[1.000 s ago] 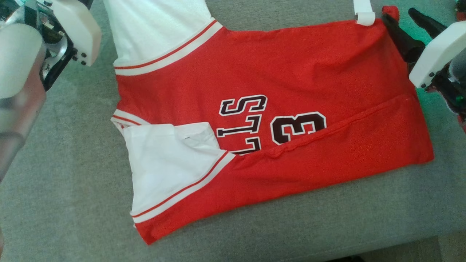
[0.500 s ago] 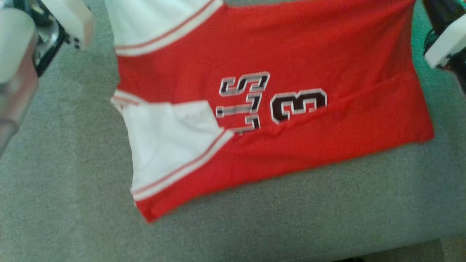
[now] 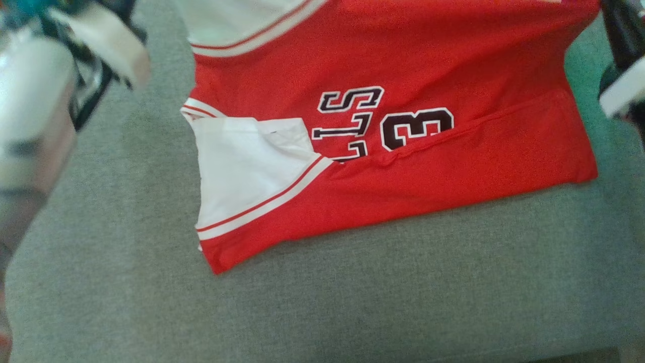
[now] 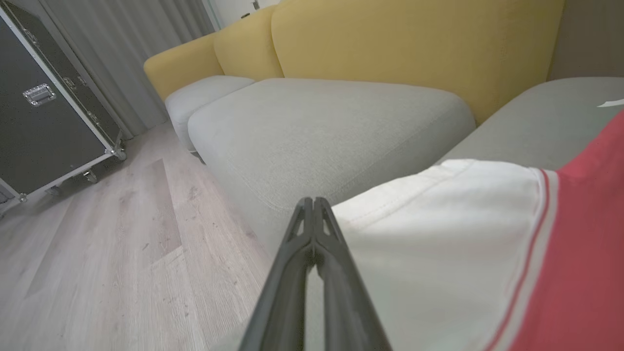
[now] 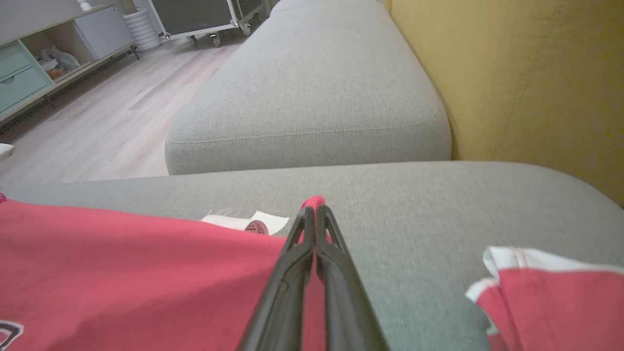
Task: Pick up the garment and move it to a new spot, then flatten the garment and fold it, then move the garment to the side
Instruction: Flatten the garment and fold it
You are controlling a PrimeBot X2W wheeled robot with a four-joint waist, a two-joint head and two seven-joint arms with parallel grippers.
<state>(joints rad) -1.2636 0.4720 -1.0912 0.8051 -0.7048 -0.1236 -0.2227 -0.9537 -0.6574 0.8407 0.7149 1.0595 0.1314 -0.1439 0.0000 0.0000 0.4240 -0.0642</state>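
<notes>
The garment [image 3: 403,65], a red jersey with white sleeves and dark lettering, lies spread across the grey seat cushion [image 3: 352,302]. Its near hem is folded up over the lower part of the letters and the number. We have our right gripper [image 5: 315,210] clamped on a red corner at the jersey's far right, and a tip of red cloth pokes out past the closed fingertips. Our left gripper [image 4: 313,204] has its fingers pressed together at the edge of a white sleeve, though we cannot tell whether any cloth is pinched between them. Behind the cushion rises the yellow backrest [image 4: 414,44]. Off to the side we see wooden floor [image 4: 122,253] and a black wheeled case [image 4: 44,126].
</notes>
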